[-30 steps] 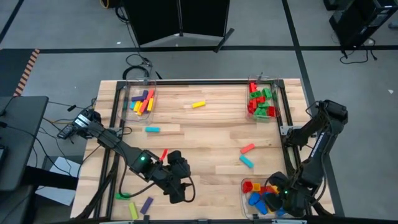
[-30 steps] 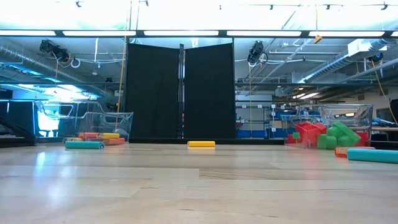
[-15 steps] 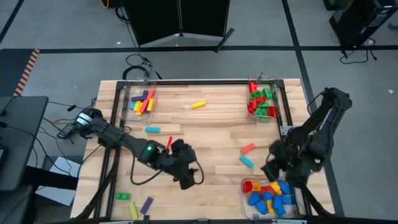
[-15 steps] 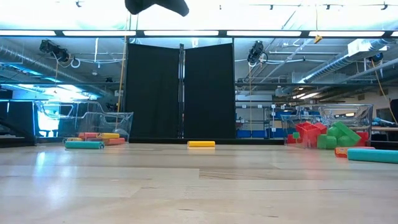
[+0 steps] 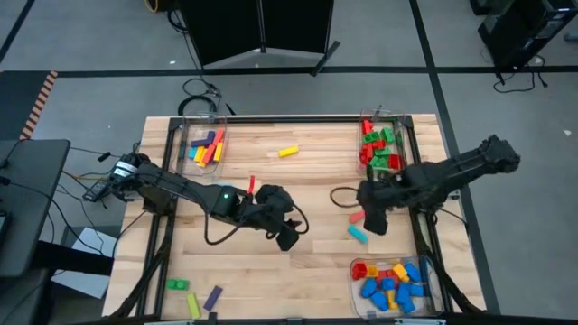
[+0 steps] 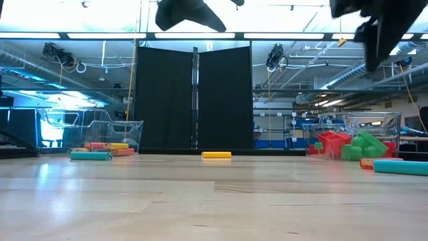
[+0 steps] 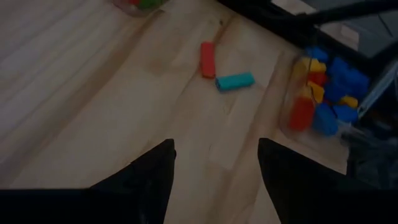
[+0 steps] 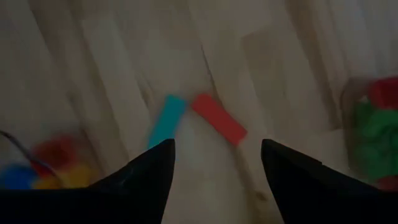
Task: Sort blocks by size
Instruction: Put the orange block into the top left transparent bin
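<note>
My left gripper (image 5: 287,235) hovers open over bare wood near the table's middle, nothing between its fingers (image 7: 214,146). My right gripper (image 5: 371,219) hangs open above a red block (image 5: 358,215) and a teal block (image 5: 358,235), which lie flat on the table right of centre. In the right wrist view both blocks (image 8: 218,118) (image 8: 166,121) lie ahead of the open fingers (image 8: 216,146), untouched. The left wrist view shows the same red block (image 7: 208,59) and teal block (image 7: 235,81) farther off. Both arms show only at the top of the low view.
Clear bins stand at far left with long bars (image 5: 206,145), at far right with green and red blocks (image 5: 379,149), and at near right with blue, red and yellow blocks (image 5: 390,281). Loose blocks: yellow (image 5: 288,152), teal (image 5: 221,188), green (image 5: 178,284), purple (image 5: 213,295).
My right gripper has risen from over the near right bin and swung toward the far edge and the left, rolling as it went; it now hangs over the red and teal blocks. My left gripper has moved toward the table's right and far side, staying open.
</note>
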{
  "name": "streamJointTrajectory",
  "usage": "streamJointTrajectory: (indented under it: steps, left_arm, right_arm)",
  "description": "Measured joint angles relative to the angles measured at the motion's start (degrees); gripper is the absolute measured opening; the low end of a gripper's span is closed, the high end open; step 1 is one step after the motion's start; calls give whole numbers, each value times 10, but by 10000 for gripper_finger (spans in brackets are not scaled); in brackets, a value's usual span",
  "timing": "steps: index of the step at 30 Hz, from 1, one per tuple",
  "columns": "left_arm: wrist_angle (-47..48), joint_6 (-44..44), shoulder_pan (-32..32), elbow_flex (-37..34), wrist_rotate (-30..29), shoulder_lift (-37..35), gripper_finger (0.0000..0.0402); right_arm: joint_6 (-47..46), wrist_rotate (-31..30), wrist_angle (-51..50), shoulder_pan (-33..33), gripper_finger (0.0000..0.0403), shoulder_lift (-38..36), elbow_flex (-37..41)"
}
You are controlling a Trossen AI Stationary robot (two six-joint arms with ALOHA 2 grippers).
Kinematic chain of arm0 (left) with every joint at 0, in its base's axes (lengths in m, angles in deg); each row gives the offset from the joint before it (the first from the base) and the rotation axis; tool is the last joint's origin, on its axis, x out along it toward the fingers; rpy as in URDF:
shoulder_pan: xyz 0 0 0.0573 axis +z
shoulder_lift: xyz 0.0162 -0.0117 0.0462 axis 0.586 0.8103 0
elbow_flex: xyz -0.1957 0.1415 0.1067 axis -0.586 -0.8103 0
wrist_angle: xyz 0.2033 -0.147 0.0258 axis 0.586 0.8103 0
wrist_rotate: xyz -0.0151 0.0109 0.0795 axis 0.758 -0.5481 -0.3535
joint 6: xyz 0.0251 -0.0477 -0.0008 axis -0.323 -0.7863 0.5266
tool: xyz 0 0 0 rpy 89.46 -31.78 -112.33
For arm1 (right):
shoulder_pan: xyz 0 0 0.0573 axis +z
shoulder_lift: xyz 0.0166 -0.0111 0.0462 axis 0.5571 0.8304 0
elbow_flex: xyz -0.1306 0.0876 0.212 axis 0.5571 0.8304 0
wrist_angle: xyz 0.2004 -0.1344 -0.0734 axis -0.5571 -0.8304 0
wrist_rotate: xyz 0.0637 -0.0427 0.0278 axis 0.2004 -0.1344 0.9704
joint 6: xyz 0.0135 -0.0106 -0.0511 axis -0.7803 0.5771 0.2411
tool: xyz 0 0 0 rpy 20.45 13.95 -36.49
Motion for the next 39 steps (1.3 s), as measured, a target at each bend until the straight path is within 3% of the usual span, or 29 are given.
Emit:
streamJointTrajectory:
  steps: [6, 11, 14, 18, 31, 34, 39]
  left_arm:
    - [3, -48, -5, 0, -49, 0, 236]
    - [23, -101, -36, 0, -131, 0, 236]
    - [29, -133, -53, 0, -143, 0, 236]
    - [32, -166, -68, 0, -167, 0, 236]
    - [30, -187, -72, 0, -194, 0, 236]
    - [30, -188, -72, 0, -194, 0, 236]
    - [30, -200, -72, 0, -194, 0, 236]
  right_arm:
    - [218, 43, -22, -72, 250, 57, 2]
    - [308, 82, 52, -91, 249, 89, 63]
    - [350, 79, 100, -91, 249, 103, 111]
    - [388, 49, 134, -92, 245, 123, 152]
    - [443, 56, 244, -103, 223, 188, 222]
    - [440, 58, 245, -103, 195, 192, 222]
    - [419, 74, 242, -103, 111, 190, 222]
